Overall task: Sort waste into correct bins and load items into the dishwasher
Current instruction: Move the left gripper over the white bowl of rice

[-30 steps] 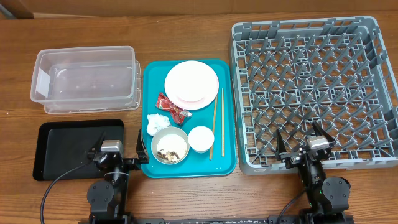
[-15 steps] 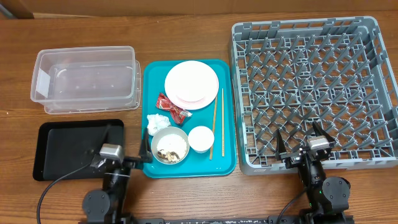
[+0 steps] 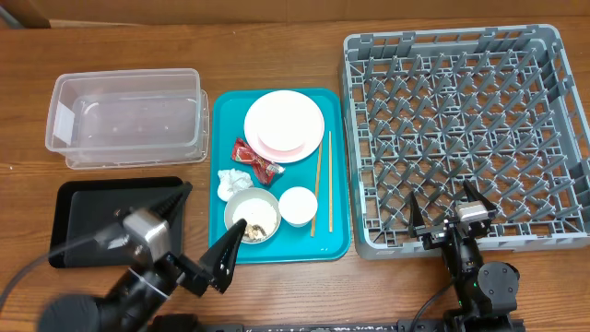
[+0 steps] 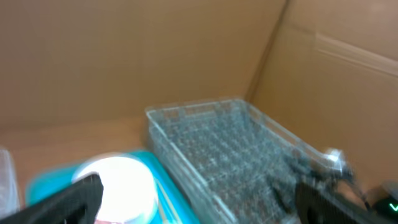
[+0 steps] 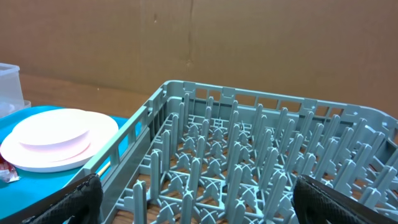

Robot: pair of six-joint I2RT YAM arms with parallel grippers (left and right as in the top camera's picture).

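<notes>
We log: left gripper (image 3: 217, 205) spread wide, empty, over the teal tray's (image 3: 336, 238) near-left corner, one fingertip overlapping the scrap bowl (image 3: 253, 214) | right gripper (image 3: 442, 195) wide, empty, at the dish rack's (image 3: 442, 39) near edge | napkin (image 3: 230, 182), red wrapper (image 3: 255, 159), then plates (image 3: 284, 124) farther up the tray.

No legible text, brand or number anywhere; white sticker (image 3: 63, 124) on the left end wall of the clear rectangular plastic tub (image 3: 129, 76), too small to read; pale print on the small red shiny wrapper (image 3: 255, 160) on the teal plastic tray (image 3: 334, 235), blurred beyond reading.
</notes>
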